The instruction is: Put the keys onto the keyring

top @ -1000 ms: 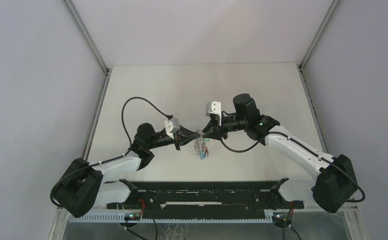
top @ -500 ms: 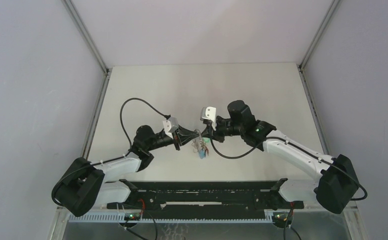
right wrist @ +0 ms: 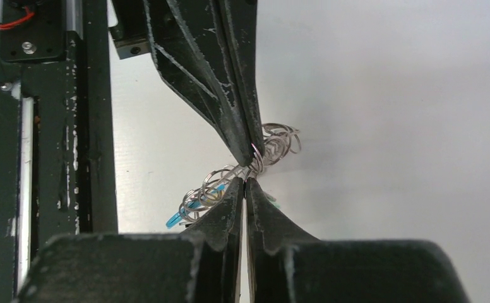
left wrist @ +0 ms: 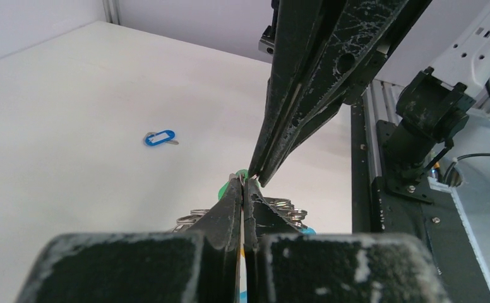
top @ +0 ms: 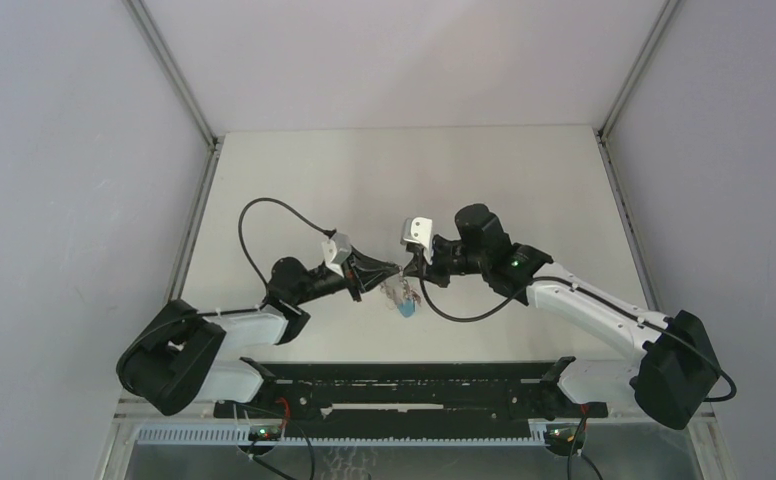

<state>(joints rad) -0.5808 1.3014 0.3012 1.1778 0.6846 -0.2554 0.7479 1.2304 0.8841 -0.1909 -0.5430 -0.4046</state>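
Note:
The keyring (top: 401, 296) hangs as a bunch of silver links with a light-blue piece, between the two grippers and above the table. My left gripper (top: 394, 270) is shut on its thin wire, tips (left wrist: 243, 180) pinched, with a green tag (left wrist: 228, 188) and silver links (left wrist: 285, 206) behind them. My right gripper (top: 408, 268) is shut tip to tip against it and pinches the bunch too (right wrist: 245, 180). Links (right wrist: 279, 140) and the light-blue piece (right wrist: 177, 218) dangle around it. One blue-tagged key (left wrist: 159, 137) lies apart on the table.
The white table (top: 404, 180) is walled by grey panels at left, back and right. A black rail (top: 404, 385) runs along the near edge and shows in the wrist views (left wrist: 413, 158) (right wrist: 65, 126). A black cable (top: 264, 215) loops off the left arm.
My right gripper has moved a little down and shut, so the tips now meet. The left arm has shifted slightly. The bunch hangs closer under the tips.

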